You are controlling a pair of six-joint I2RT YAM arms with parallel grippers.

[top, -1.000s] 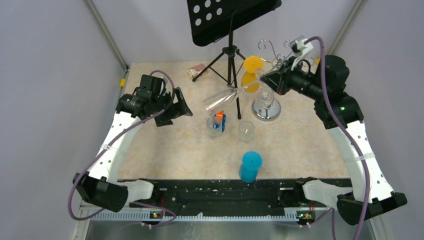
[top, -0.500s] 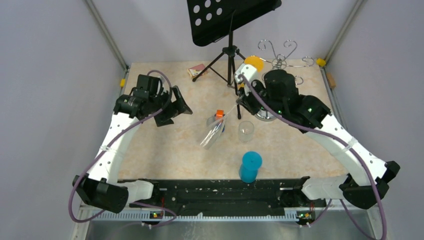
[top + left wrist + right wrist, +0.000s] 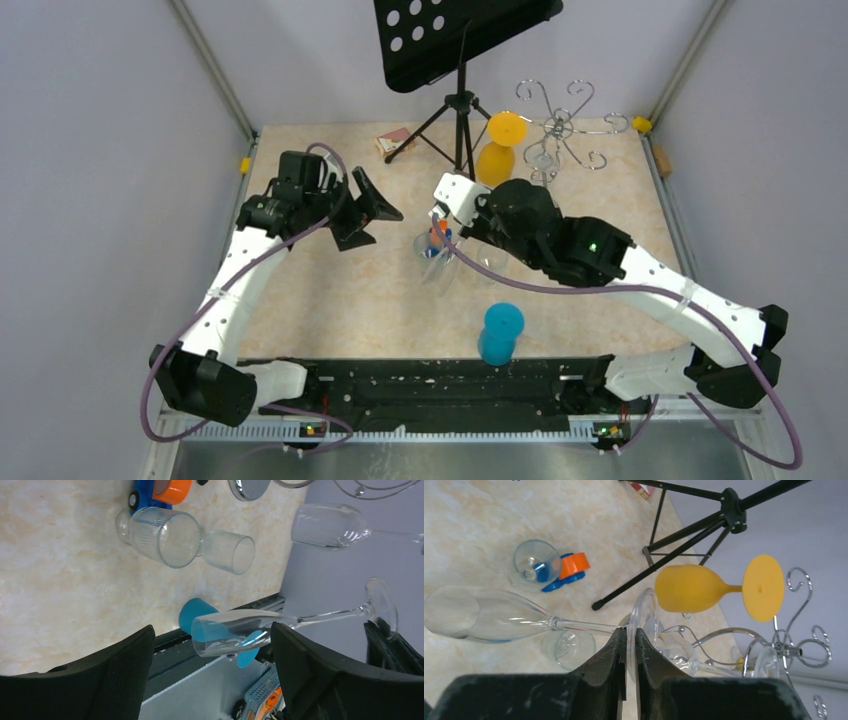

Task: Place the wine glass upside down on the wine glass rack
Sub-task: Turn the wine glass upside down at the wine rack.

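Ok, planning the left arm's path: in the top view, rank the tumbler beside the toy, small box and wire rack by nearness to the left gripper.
1. Tumbler beside the toy, just right of the left gripper.
2. Small box, at the back.
3. Wire rack, far back right.

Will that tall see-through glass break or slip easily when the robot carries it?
Probably fragile: the glass looks thin, with a skinny stem. It may slip or swing, since the right fingers pinch only its flat foot, with the long bowl hanging down below it. Laid down, it would likely roll.
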